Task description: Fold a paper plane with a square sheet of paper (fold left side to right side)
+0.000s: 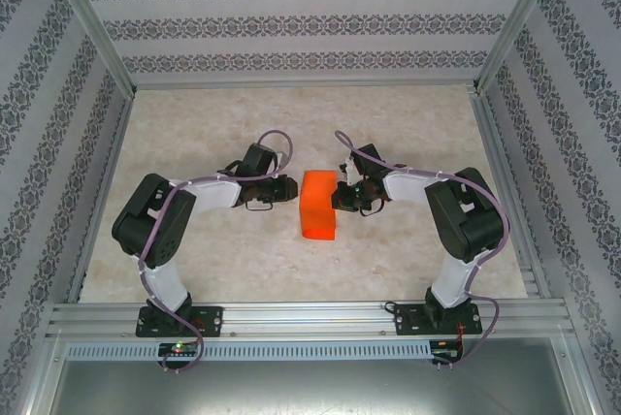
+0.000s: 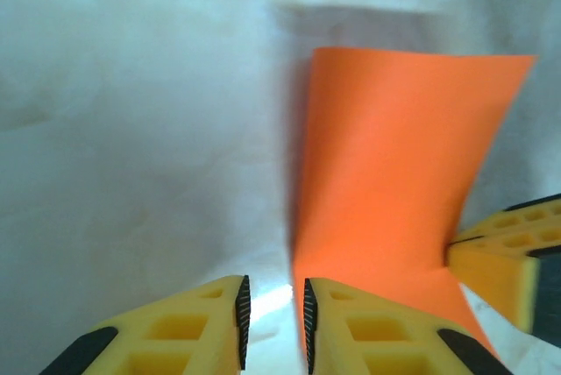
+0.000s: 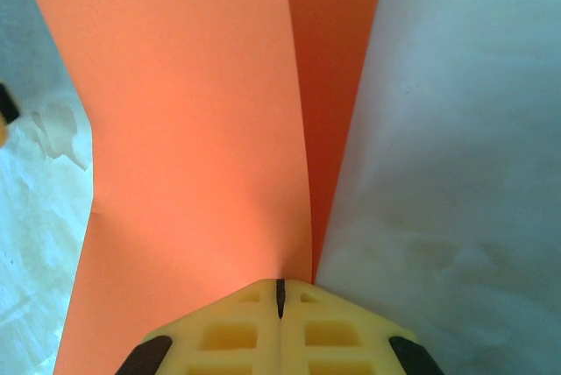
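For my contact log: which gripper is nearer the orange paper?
Right. The right gripper pinches the paper at one edge; the left gripper sits beside the opposite edge, slightly open.

Sheet (image 1: 318,207) on table (image 1: 194,260) — between left arm (image 1: 165,216) and right arm (image 1: 456,211).

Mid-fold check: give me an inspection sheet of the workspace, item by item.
Surface: pale marbled table, no marks or spills seen.
Job's things: square sheet of paper, orange, folded over into a narrow shape at the table's middle, layers not pressed flat.
Clutter: nothing seen.
Grippers: left gripper, jaws narrowly apart with bare table between them, the paper's edge beside one finger; right gripper, jaws shut on the paper's edge.
Cables: lilac cables looped along both arms, clear of the paper.
Surroundings: patterned walls, aluminium frame.
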Controlling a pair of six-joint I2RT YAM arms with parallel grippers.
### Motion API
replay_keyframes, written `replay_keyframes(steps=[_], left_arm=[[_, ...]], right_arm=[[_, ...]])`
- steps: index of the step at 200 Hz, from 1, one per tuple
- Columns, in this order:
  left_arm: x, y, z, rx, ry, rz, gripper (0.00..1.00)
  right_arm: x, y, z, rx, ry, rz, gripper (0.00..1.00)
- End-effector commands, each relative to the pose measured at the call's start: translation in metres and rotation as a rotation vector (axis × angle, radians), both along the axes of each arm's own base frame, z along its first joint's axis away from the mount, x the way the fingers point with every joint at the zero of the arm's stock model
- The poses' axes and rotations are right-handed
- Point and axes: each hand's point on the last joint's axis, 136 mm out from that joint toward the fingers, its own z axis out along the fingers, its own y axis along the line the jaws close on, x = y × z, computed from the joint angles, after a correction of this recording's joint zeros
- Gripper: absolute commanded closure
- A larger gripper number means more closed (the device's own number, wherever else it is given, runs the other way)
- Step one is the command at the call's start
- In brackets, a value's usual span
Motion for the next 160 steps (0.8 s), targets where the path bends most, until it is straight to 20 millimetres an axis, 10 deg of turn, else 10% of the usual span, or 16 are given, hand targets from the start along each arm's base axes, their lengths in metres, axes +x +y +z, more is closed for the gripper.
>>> replay_keyframes(steps=[1,73,160], left_arm=[[-0.001,-0.029,0.026,-0.061,-0.065,-0.062,0.73],[-0.009,-0.07,-0.001,-0.065,0.013,-0.142,0.73],[-0.031,-0.056,-0.039,0.059,0.1,-0.131,0.73]], right_arm=[[-0.032,-0.031,-0.042,-0.177,0.137,-0.011,1.0],[-0.032,-0.029,-0.041,-0.17,0.14,-0.008,1.0],[-0.019,-0.013,-0.02,-0.069,0.07,0.012,1.0]])
